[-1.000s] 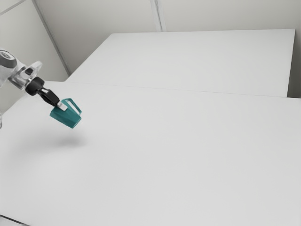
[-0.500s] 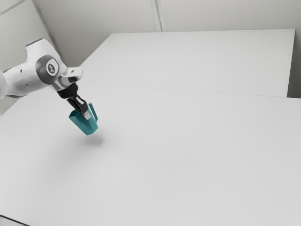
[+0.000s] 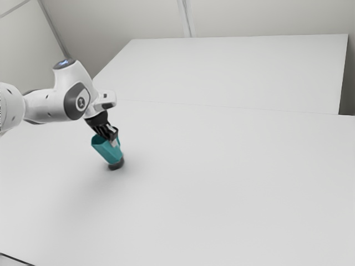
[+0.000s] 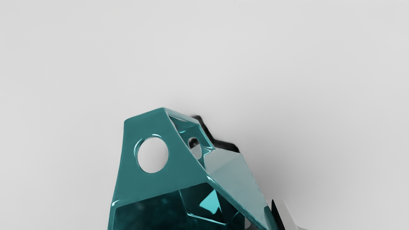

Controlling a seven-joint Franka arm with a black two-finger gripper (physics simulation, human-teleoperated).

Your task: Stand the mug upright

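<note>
My gripper (image 3: 115,142) holds the teal faceted mug (image 3: 107,152) by its wall near the rim, over the exterior view's left part of the table. The mug leans, its mouth toward the arm and its base low, just over or on a dark patch; whether it touches the table I cannot tell. In the wrist view the mug (image 4: 179,172) shows its handle with a round hole and its dark interior. There the gripper (image 4: 264,220) has one fingertip inside the mug and the other outside, with the wall between them.
The white table (image 3: 222,188) stretches toward the exterior view's right. A large pale panel (image 3: 233,72) stands behind it, and a thin dark line runs at the near left corner.
My gripper has carried the mug toward the exterior view's right and down to the table surface. The mug has tipped closer to upright, and the dark patch beneath it has become tight and strong.
</note>
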